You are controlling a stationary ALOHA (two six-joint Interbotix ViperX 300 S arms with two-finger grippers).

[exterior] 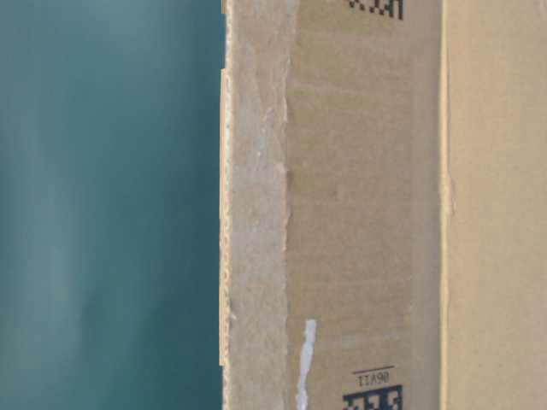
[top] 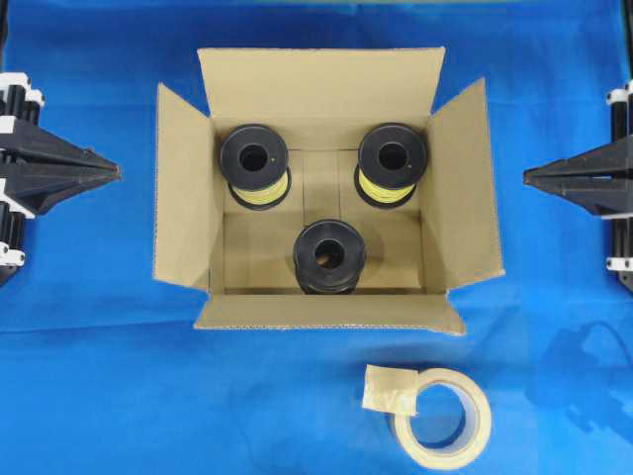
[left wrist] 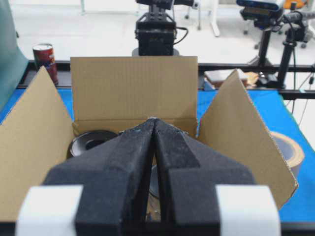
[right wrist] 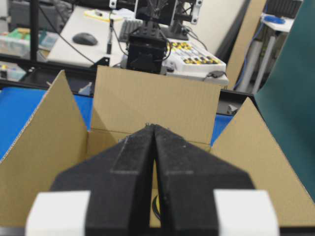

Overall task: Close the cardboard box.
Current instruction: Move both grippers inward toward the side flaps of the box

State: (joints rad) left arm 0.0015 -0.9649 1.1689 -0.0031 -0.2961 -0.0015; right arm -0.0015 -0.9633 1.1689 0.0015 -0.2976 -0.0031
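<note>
Overhead: cardboard box [top: 326, 188] between both hands.

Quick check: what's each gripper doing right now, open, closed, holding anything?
Left gripper: closed, holding nothing, off the left side of the cardboard box.
Right gripper: closed, holding nothing, off the box's right side.

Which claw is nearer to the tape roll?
The right claw is nearer: the tape roll lies on the cloth in front of the cardboard box, toward its side. The left claw is across the box.
</note>
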